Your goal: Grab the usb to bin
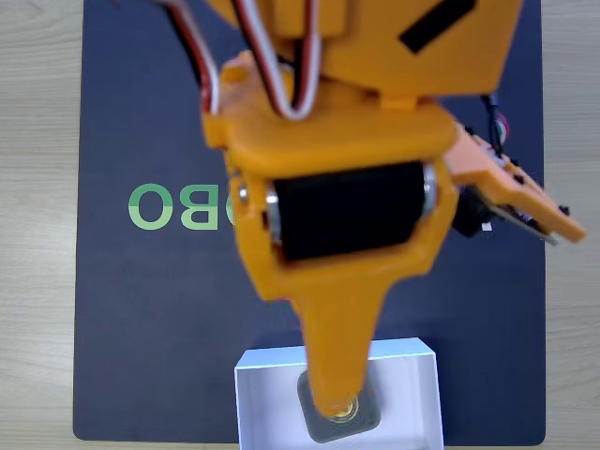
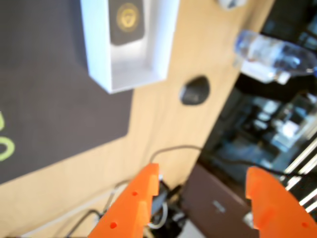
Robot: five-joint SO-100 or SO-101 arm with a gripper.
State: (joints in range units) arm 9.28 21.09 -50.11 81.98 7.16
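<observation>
The usb (image 1: 368,412) is a small dark case with a gold emblem. It lies flat inside the bin (image 1: 408,361), a shallow white box at the bottom edge of the fixed view. There my orange gripper (image 1: 333,405) hangs above the box and its finger tip covers part of the case. In the wrist view the usb (image 2: 128,20) rests in the bin (image 2: 99,54) at the top, well away from the gripper (image 2: 203,168). Both orange fingers stand wide apart with nothing between them, so the gripper is open.
A dark mat (image 1: 141,328) with green letters (image 1: 178,206) covers the light wooden table (image 1: 37,234). In the wrist view a black rounded object (image 2: 194,90) lies on the wood beside the bin. A plastic bottle (image 2: 270,54), cables (image 2: 171,148) and a dark device (image 2: 218,203) sit beyond the table edge.
</observation>
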